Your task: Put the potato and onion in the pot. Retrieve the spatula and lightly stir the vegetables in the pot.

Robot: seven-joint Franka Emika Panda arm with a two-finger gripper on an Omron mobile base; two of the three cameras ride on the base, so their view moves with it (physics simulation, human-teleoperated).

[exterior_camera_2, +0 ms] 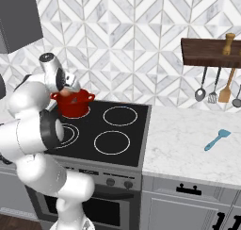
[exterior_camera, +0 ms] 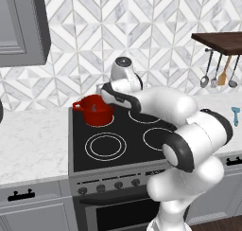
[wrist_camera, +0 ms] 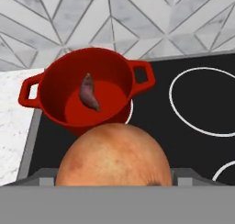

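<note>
Potato (wrist_camera: 89,92) sits in the pot (wrist_camera: 50,108); your hand (wrist_camera: 112,182) grips the onion (wrist_camera: 112,156) just above it; spatula (exterior_camera_2: 217,139) untouched.

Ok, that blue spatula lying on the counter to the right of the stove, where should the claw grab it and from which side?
Best guess: take the spatula by its thin straight handle, about midway, coming straight down from above. It lies flat on the marble counter with open space around it, so the claw's fingers can straddle the narrow handle across its width. The wider flat head gives less to pinch.
</note>
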